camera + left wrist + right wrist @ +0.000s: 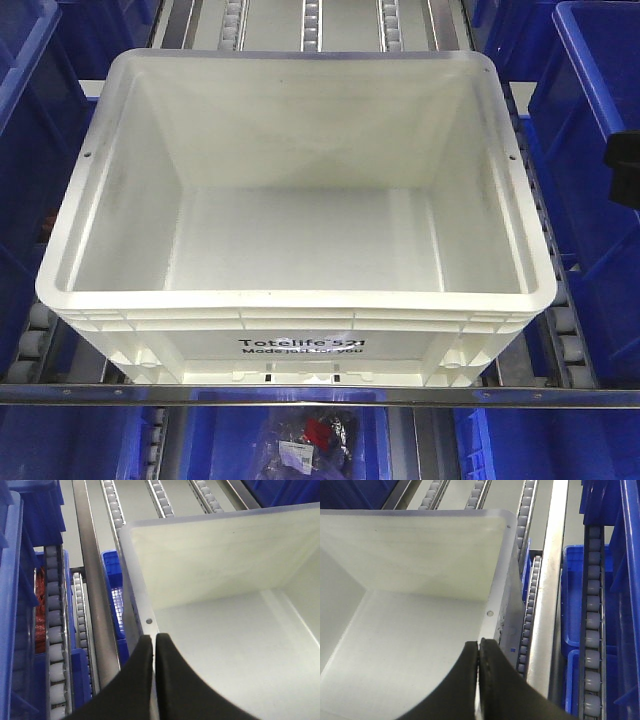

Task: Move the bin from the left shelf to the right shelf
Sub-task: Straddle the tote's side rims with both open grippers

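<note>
Front view: the white bin (200, 352), printed "Totelife 521", sits in the middle of the roller surface (565, 335), its near wall just behind the metal front rail (90, 395). Nothing lies inside it. Blue bins (590, 150) flank it on both sides. On the level below, another blue bin (215, 445) holds a clear bag (310, 440) of dark and red items.

Left wrist view: the left hand (154, 645) is closed to a thin slit, its black fingers (172, 685) holding nothing, clear of the white bin's (225, 565) left rim. A blue bin (10, 605) at far left has something red (36, 587) beside it that is too blurred to name.

Right wrist view: the right hand (479, 647) is likewise closed on nothing, clear of the right rim of the white bin (420, 555). To the right, a lower blue bin (572, 600) shows no contents.
</note>
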